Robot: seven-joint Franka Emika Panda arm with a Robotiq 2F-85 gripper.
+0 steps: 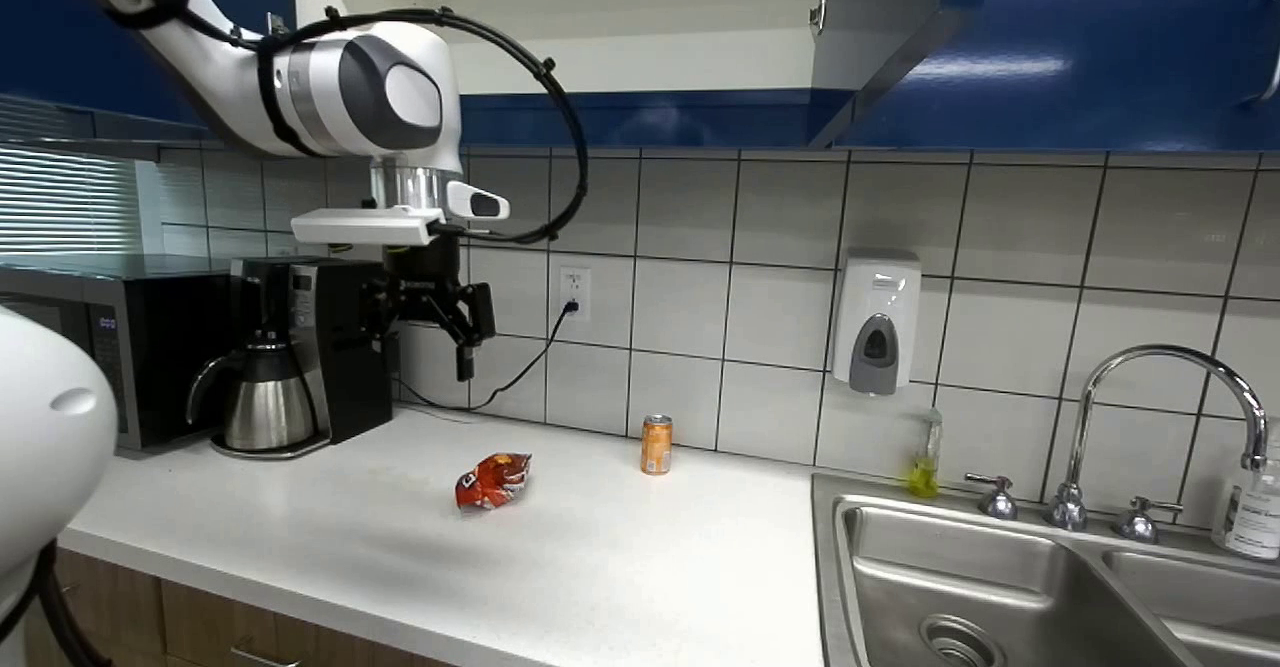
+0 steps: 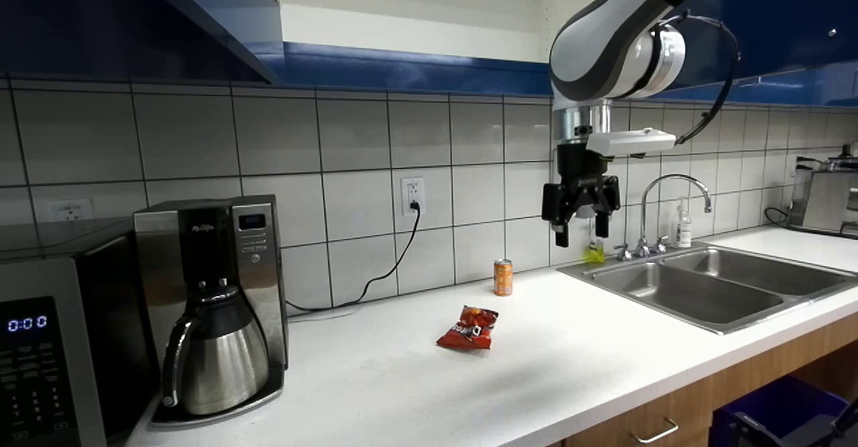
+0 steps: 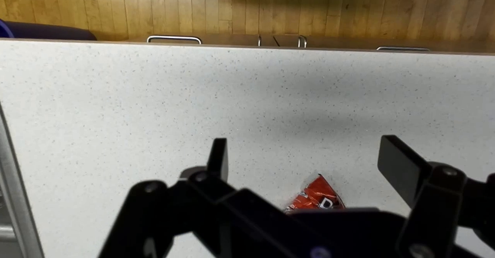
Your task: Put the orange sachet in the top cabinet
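The orange-red sachet, a crumpled shiny bag, lies on the white counter in both exterior views (image 1: 493,480) (image 2: 469,328). In the wrist view the sachet (image 3: 319,196) shows at the bottom between the fingers, its lower part hidden by the gripper body. My gripper is open and empty, pointing down well above the counter, in both exterior views (image 1: 430,347) (image 2: 582,231). In the wrist view the gripper's (image 3: 303,153) fingertips are wide apart. The top cabinet, white inside with a blue bottom edge (image 1: 640,119) (image 2: 415,68), is open above the counter.
An open cabinet door (image 1: 885,37) hangs out beside the opening. An orange can (image 1: 656,444) stands near the tiled wall behind the sachet. A coffee maker (image 2: 214,313) and a microwave (image 2: 74,340) stand at one end, a sink (image 1: 835,567) at the other. A soap dispenser (image 1: 878,322) is wall-mounted.
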